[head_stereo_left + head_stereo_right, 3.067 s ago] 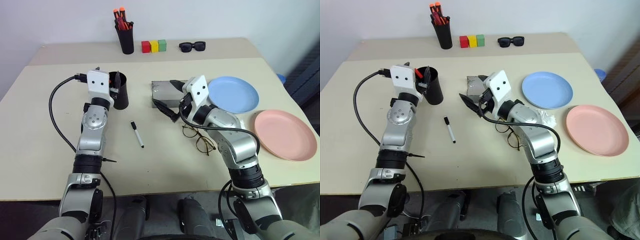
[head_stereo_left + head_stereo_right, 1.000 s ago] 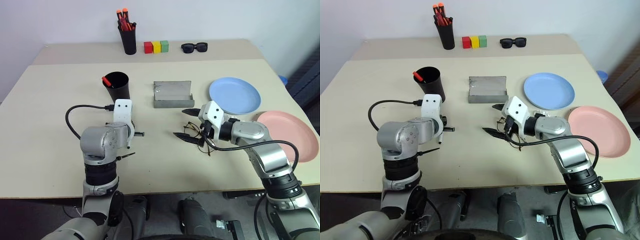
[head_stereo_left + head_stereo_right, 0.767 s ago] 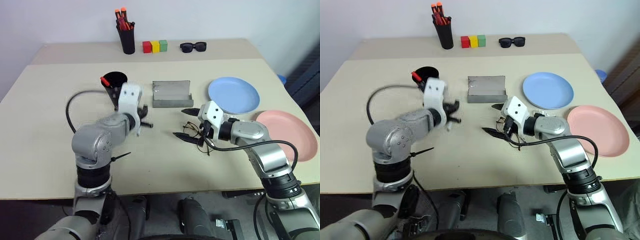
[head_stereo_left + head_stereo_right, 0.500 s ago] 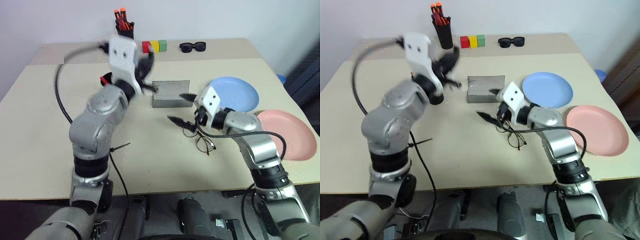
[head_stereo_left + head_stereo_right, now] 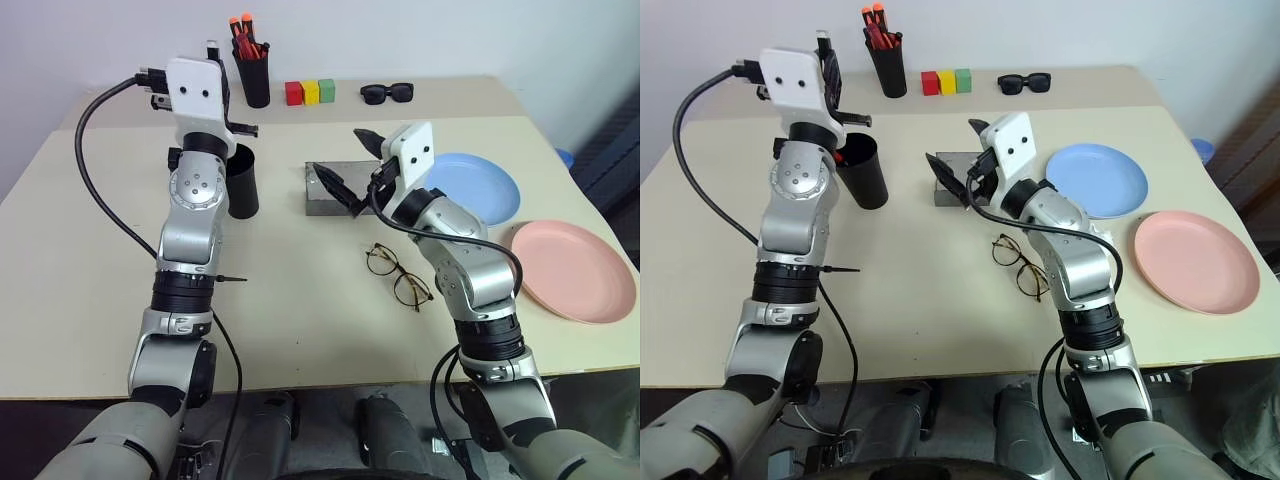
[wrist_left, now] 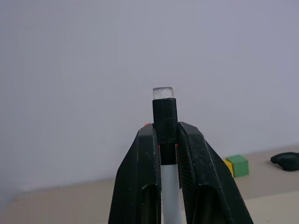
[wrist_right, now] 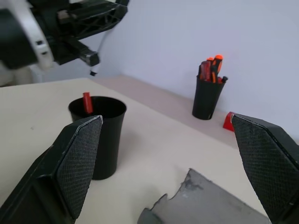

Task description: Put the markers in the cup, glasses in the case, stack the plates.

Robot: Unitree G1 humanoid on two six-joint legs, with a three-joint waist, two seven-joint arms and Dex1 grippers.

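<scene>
Left claw grips the white marker (no legible print, seemingly); right claw gapes wide.

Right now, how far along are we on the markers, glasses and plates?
Done: the red marker stands in the cup. In hand: the left gripper is shut on the white marker, raised above the cup. Left: the glasses lie on the table beside the open case; the blue plate and pink plate sit unstacked. The right gripper is open.
</scene>
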